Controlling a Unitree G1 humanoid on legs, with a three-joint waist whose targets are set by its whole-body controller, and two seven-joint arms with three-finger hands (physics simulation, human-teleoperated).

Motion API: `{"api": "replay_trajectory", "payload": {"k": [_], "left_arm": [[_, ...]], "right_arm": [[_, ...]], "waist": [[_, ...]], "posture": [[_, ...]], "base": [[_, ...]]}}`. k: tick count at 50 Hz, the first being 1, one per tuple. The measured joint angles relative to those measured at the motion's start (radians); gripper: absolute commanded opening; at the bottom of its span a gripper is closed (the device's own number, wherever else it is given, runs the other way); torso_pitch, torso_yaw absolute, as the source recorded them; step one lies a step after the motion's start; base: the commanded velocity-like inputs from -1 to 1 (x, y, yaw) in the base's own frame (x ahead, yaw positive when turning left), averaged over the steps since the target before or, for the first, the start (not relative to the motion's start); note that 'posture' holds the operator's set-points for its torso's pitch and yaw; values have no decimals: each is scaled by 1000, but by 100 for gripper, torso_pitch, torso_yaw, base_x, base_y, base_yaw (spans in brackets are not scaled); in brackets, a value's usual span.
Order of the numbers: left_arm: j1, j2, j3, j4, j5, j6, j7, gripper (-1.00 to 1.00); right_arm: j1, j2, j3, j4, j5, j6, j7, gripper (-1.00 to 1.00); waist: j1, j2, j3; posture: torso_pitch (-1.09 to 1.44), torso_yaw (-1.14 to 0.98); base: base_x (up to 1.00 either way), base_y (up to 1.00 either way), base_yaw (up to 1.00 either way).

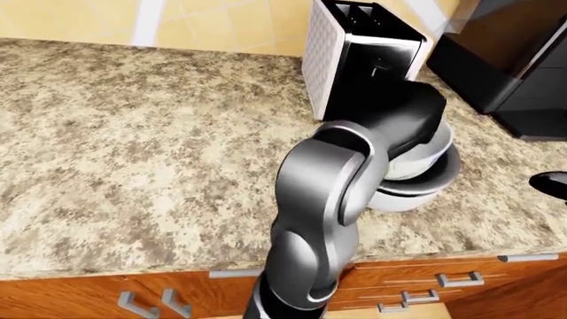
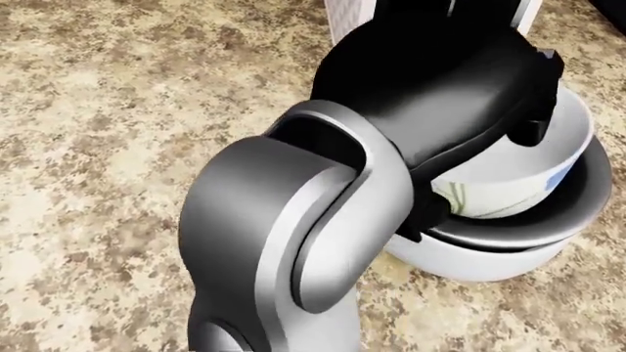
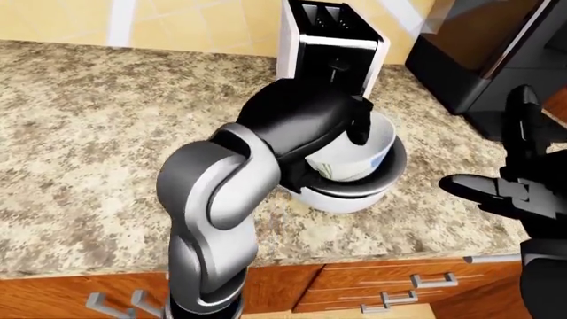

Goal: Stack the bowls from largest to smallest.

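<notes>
A dark grey bowl sits in a larger white bowl (image 3: 341,197) on the granite counter (image 3: 88,133), just below the toaster. A smaller white bowl (image 3: 358,161) with a faint blue mark sits nested inside the grey one, nearly level. My left arm reaches across the counter, and my left hand (image 3: 354,123) is at the small bowl's left and far side. One black finger (image 2: 533,132) hooks down inside the bowl. The forearm hides the rest of the hand. My right hand (image 3: 510,189) hovers open at the right edge of the right-eye view, apart from the bowls.
A white toaster (image 3: 332,40) stands directly above the bowls in the eye views. A dark appliance (image 3: 478,46) fills the upper right corner. Wooden drawers with metal handles (image 3: 390,292) run under the counter's edge.
</notes>
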Motion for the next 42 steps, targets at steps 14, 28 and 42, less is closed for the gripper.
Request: {"api": "replay_trajectory", "payload": {"k": [14, 28, 42], "left_arm": [[-25, 308, 170, -194, -178, 94, -68, 0], [16, 799, 412, 19, -588, 168, 203, 16], [225, 961, 563, 32, -780, 138, 503, 36]], "right_arm": [[-36, -174, -85, -6, 178, 62, -110, 100], [-17, -229, -164, 102, 152, 54, -16, 100], [24, -199, -241, 184, 31, 20, 165, 100]], "waist": [[2, 12, 11], [-3, 35, 18], [-6, 45, 15]], "posture": [[0, 0], [0, 0], [0, 0]], "base": [[0, 0, 0], [0, 0, 0], [0, 0, 0]]}}
